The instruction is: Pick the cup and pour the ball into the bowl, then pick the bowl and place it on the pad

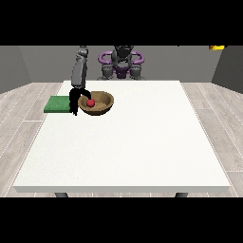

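White tabletop [123,156] fills my view. Far back sits the brown wooden bowl [97,103] with the red ball [90,102] inside. At the view's left, the robot hand [76,97] curls over the bowl's rim, not yet closed on it, hiding that edge. Beside it lies the green pad [58,104], partly covered. I see no other robot hand.

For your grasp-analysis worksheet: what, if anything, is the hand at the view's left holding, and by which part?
The hand holds nothing yet; it is open around the bowl's rim nearest the pad.
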